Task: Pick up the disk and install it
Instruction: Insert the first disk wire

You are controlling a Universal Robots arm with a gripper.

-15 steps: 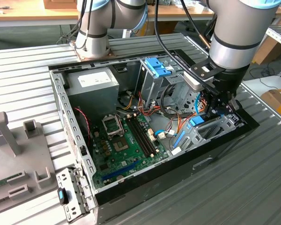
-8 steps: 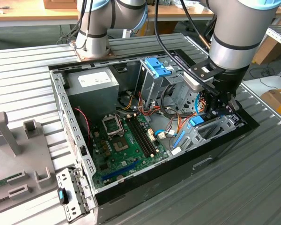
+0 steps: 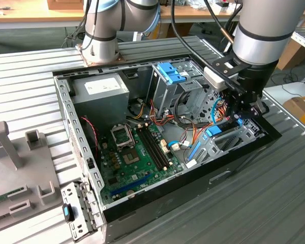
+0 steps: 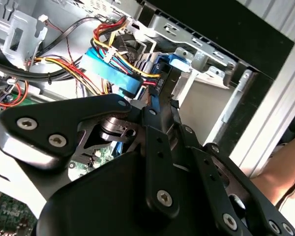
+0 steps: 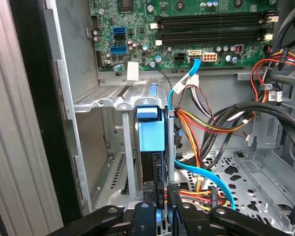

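Note:
The disk (image 3: 214, 131) stands on edge in the metal drive bay (image 3: 239, 140) at the case's corner on the exterior view's right. In the first wrist view its blue end tab and rail (image 5: 151, 132) sit between the bay's grey uprights, with the dark body below. My gripper (image 3: 238, 118) reaches down into that bay from above. Its dark fingers (image 5: 174, 204) close in on either side of the disk's body, shut on it. The second wrist view shows the gripper (image 4: 162, 93) stretched towards the blue tab (image 4: 178, 61) beside the bay wall.
The open computer case (image 3: 71, 127) holds a green motherboard (image 3: 134, 150), a grey power supply (image 3: 101, 89) and a blue ribbed latch plate (image 3: 170, 72). Red, yellow and black cables (image 5: 211, 118) and a blue data cable (image 5: 187, 81) run close beside the bay. A grey fixture (image 3: 10, 152) stands outside the case.

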